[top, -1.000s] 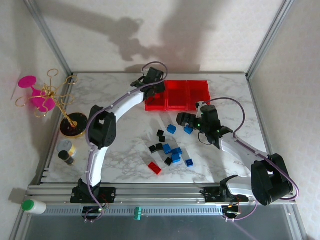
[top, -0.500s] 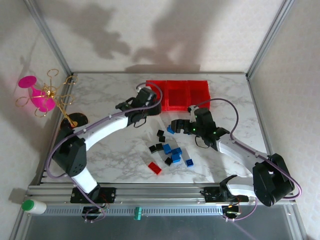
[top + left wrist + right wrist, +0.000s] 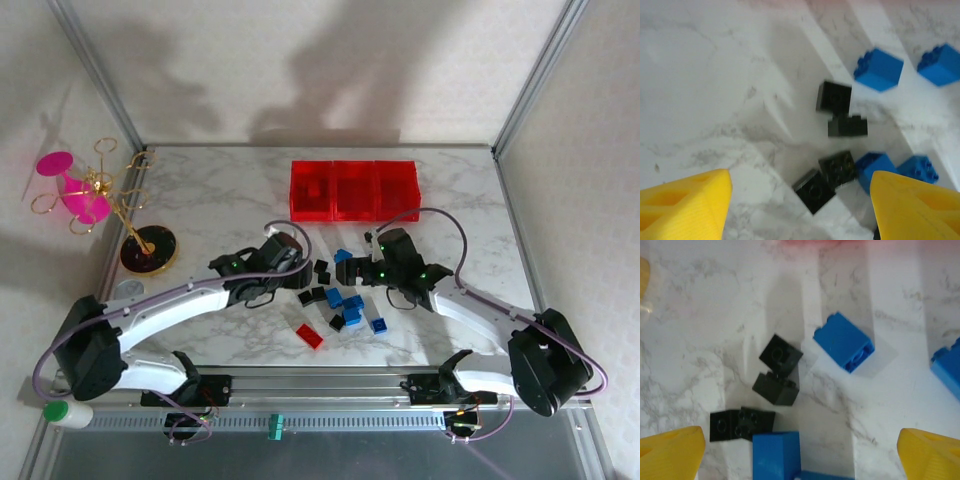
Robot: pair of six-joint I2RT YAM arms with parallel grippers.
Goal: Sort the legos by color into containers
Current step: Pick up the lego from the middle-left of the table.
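Loose legos lie mid-table: black bricks, blue bricks and one red brick. The containers, three joined red bins, stand at the back, and a red brick lies in the left one. My left gripper hovers open just left of the pile, over two black bricks, holding nothing. My right gripper is open at the pile's right side, with a blue brick low between its yellow fingers. More black bricks and another blue brick lie ahead of it.
A black disc base with a gold wire stand and a pink piece sits at the left edge. Small bottles stand near the left rail and a white bottle by the front rail. Both grippers are close together over the pile.
My left arm swung back from the left bin down to the left side of the brick pile. My right gripper slid left toward the pile, staying open.
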